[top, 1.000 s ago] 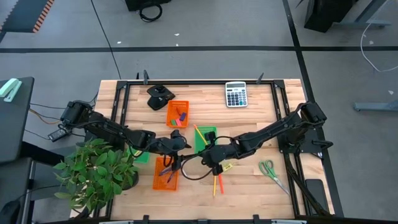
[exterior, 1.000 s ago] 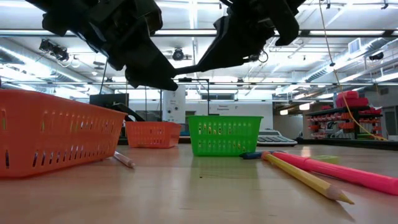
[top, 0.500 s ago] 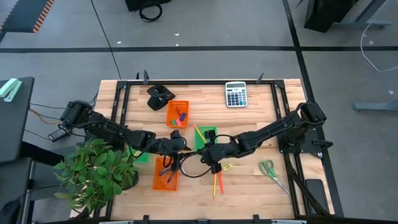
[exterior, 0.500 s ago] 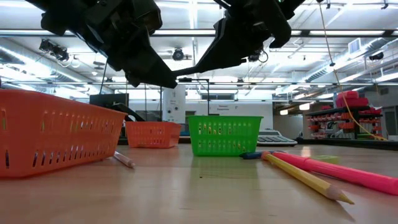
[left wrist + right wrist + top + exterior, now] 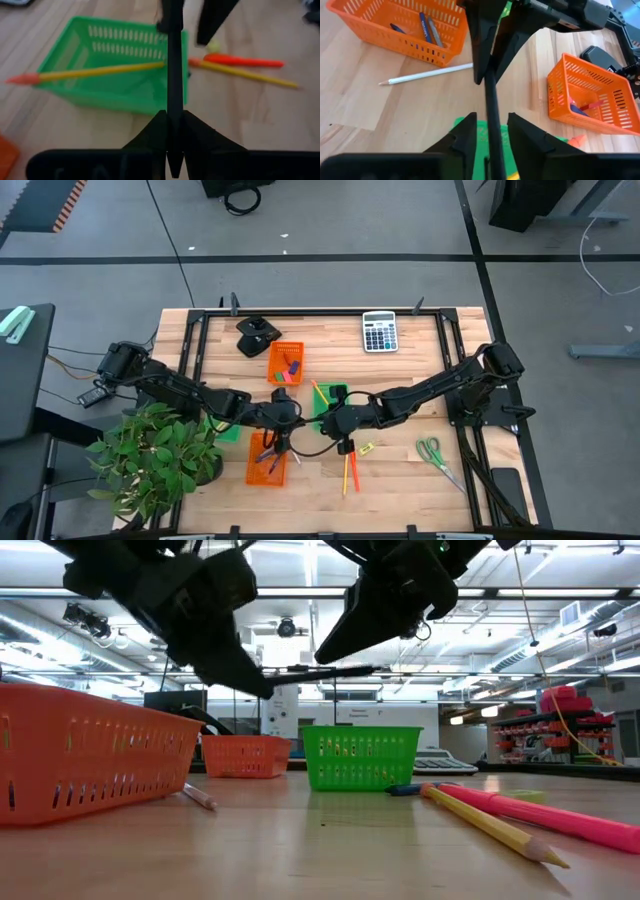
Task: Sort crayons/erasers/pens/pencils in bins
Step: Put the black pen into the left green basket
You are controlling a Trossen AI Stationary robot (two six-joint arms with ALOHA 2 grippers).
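While left gripper (image 5: 170, 131) pinches pen (image 5: 174, 60) (right gripper (image 5: 488, 131) loosened).

Four bins (image 5: 285, 363), two orange and two green; one calculator (image 5: 379, 332); one pair of scissors (image 5: 433, 452).
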